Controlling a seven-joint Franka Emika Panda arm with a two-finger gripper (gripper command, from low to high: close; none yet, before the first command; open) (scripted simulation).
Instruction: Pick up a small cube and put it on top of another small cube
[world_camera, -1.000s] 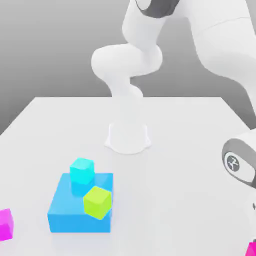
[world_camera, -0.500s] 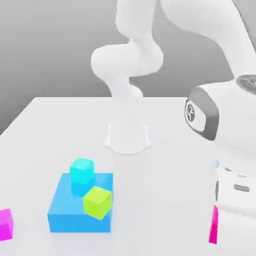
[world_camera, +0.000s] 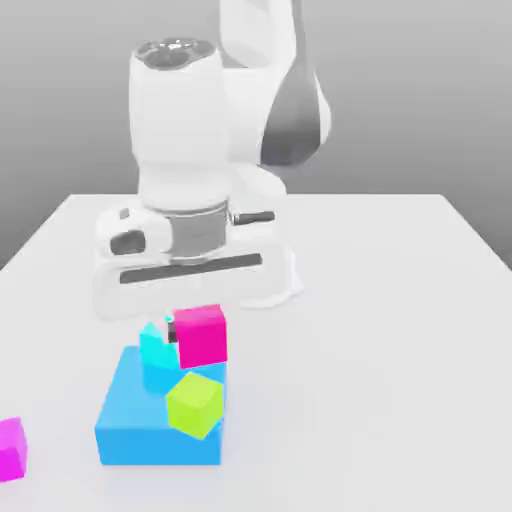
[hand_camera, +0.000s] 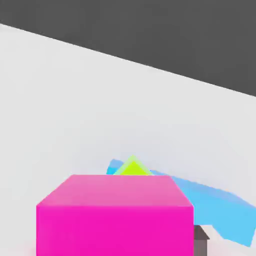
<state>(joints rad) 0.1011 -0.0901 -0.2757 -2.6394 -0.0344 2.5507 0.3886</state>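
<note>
Exterior view: gripper (world_camera: 197, 335) clamped on smooth, matte magenta small cube (world_camera: 200, 335), flat-faced, sharp-edged.

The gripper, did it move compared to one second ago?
Yes. The gripper, shut on a pink cube, swung from the exterior view's right edge toward its left and is now above the blue block, beside the cyan cube.

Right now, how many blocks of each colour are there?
Magenta: 2, a held cube and a cube on the table
Cyan: 1, cube
Green: 1, cube
Blue: 1, large block
Total: 5
</note>
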